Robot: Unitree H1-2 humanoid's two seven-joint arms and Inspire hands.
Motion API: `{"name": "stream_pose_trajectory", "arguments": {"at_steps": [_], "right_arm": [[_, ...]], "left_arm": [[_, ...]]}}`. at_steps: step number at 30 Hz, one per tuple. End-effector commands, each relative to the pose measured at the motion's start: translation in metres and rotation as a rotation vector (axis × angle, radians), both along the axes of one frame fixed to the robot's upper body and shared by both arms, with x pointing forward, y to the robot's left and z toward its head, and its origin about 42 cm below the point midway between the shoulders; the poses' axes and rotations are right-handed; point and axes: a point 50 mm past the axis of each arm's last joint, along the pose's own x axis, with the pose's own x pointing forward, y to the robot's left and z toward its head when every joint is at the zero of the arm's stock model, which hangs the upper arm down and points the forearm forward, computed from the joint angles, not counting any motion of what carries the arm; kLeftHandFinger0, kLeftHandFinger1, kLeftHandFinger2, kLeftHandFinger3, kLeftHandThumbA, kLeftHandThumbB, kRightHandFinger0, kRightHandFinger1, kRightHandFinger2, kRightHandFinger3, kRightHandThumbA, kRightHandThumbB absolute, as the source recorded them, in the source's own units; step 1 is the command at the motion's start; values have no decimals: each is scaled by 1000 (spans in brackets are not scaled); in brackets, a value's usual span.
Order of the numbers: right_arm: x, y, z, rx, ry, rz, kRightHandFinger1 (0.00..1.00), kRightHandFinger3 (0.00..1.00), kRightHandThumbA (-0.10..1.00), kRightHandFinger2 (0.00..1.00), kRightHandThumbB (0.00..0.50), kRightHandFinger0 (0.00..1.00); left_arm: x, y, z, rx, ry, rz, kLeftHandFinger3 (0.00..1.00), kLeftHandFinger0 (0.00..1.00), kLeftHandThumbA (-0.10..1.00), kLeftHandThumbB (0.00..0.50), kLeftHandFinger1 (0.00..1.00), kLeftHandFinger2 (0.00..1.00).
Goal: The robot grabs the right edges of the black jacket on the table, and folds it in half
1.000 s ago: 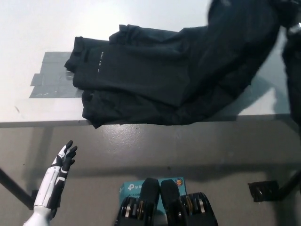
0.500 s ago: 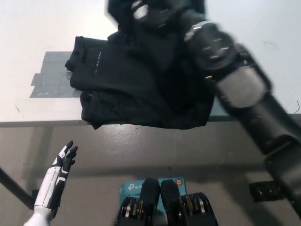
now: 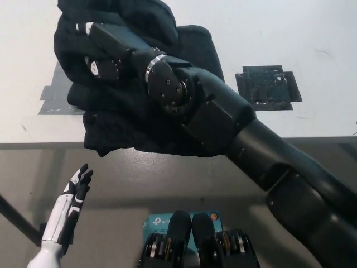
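Black jacket (image 3: 139,120) is mid-fold: the right hand (image 3: 103,53), clamped on its edge, is over the left side. Next, let go and flatten it on the surface (image 3: 279,33). White left hand (image 3: 75,192) rests low, fingers apart.

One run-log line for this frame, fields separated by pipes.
right hand: shut on black fabric jacket, over its left side | jacket: bunched on white table, hanging over front edge | left hand: open, resting low left
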Motion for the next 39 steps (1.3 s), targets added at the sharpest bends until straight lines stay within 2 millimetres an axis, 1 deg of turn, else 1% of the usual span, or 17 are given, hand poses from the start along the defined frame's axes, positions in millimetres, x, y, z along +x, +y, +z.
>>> {"name": "stream_pose_trajectory", "arguments": {"at_steps": [1,3,4,10,14,17,18,21,23,24,27,29,32,33,35,36,39], "right_arm": [[-3,7,62,-185,2,55,1000,1000,607,1000,400,1000],[-3,1,68,-269,25,36,1000,1000,731,1000,495,1000],[-2,-2,70,-275,36,35,1000,1000,720,1000,500,1000],[8,-24,85,-293,106,-8,1000,1000,813,1000,500,1000],[8,-33,104,-266,147,19,1000,1000,1000,1000,500,1000],[3,-43,121,-182,97,60,1000,1000,1000,1000,481,1000],[2,-47,125,-135,101,78,1000,1000,1000,1000,451,1000],[-8,-63,156,24,50,90,1000,1000,1000,1000,476,1000],[-18,-82,192,238,58,106,1000,1000,1000,1000,486,1000],[-19,-85,195,267,69,109,1000,1000,1000,1000,486,1000],[-39,-133,241,471,-63,124,1000,1000,1000,1000,500,1000],[-57,-171,259,577,-123,142,1000,1000,1000,1000,470,1000],[-81,-219,260,602,-229,109,1000,1000,1000,1000,453,1000],[-97,-251,245,603,-275,85,1000,1000,1000,1000,419,1000],[-119,-277,227,601,-302,61,1000,1000,1000,1000,398,1000],[-134,-296,210,596,-302,53,1000,1000,1000,1000,419,1000],[-172,-327,178,555,-341,26,1000,1000,1000,1000,439,1000]], "left_arm": [[5,2,14,30,-46,0,1000,1000,1000,96,1000,1000],[6,2,15,21,-45,-3,1000,1000,1000,93,1000,1000],[6,2,16,17,-44,-4,1000,1000,1000,88,1000,1000],[7,3,17,16,-41,-1,1000,1000,1000,98,1000,1000],[8,4,18,6,-38,2,1000,1000,1000,91,1000,1000],[10,3,18,16,-40,-12,1000,1000,1000,95,1000,1000],[10,2,17,26,-40,-13,1000,1000,1000,96,1000,1000],[8,1,16,28,-37,-9,1000,1000,1000,67,1000,1000],[8,0,15,29,-37,-2,1000,1000,1000,91,1000,1000],[8,-1,15,29,-39,-2,1000,1000,1000,90,1000,1000],[12,-1,19,22,-41,-10,1000,1000,1000,110,1000,1000],[15,-1,22,20,-53,-6,1000,1000,1000,102,1000,1000],[19,-2,25,17,-78,0,1000,1000,1000,93,1000,1000],[20,0,28,20,-87,-3,1000,1000,1000,82,1000,1000],[25,3,33,7,-103,-2,1000,1000,1000,78,1000,1000],[27,4,35,-7,-105,-4,1000,1000,1000,80,1000,1000],[38,6,41,-43,-126,-18,1000,1000,1000,73,1000,1000]]}}
